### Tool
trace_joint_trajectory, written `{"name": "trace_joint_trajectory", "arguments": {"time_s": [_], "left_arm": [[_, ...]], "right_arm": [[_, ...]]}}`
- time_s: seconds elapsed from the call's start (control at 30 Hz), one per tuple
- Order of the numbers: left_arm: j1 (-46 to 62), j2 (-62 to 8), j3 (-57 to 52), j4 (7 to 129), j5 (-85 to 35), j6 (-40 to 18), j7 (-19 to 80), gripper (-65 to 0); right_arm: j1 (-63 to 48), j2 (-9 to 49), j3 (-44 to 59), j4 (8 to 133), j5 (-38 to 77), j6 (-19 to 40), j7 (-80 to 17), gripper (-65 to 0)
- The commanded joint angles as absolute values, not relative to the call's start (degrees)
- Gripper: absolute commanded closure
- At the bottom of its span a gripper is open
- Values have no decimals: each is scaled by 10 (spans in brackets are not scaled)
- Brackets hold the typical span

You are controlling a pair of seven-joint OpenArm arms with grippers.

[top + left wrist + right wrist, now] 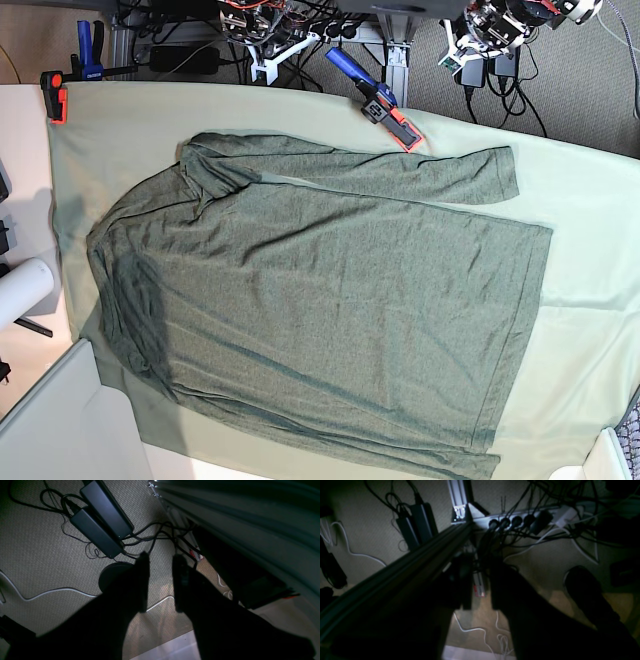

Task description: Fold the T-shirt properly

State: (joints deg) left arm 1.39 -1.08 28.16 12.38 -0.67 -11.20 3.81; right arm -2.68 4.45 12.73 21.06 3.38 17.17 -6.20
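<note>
We have the T-shirt (330,310) spread flat on the cloth-covered counter (590,230), probably so folding can start from a smooth shape. Both jaws, left gripper (161,582) and right gripper (477,585), hang off the counter above the floor, parted and holding nothing. The shirt is dark olive, wrinkled, sleeves lying along its edges.

We observe the right gripper (478,585) in dark silhouette at the lower centre, its two fingers standing apart with carpet visible between them and nothing held. Beyond it, at twelve o'clock, a power strip (520,517) carries several black plugs, with cables trailing toward three o'clock. An aluminium frame rail (395,572) runs diagonally from eight o'clock up to the strip. Two black power adapters (416,525) lie on the beige carpet (545,562) at eleven o'clock. White cables (480,630) loop at six o'clock.
</note>
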Motion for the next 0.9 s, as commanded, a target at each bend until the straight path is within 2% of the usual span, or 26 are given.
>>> {"name": "trace_joint_trajectory", "arguments": {"time_s": [0.0, 0.27, 0.6, 0.67, 0.87], "left_arm": [[12, -10, 282, 127, -6, -122, 43, -196], [15, -10, 282, 127, -5, -122, 85, -196], [63, -25, 279, 160, 1, -131, 76, -195], [86, -39, 272, 194, -17, -157, 71, -195], [164, -81, 189, 335, -78, -284, 51, -195]], "right_arm": [[-24, 48, 127, 215, 34, 178, -56, -130], [-28, 48, 127, 215, -3, 180, -56, -130], [-72, 56, 123, 216, -15, 183, -56, -130], [-86, 65, 112, 221, -15, 185, -56, -130], [-154, 105, 60, 297, 22, 191, -56, -130]]}}
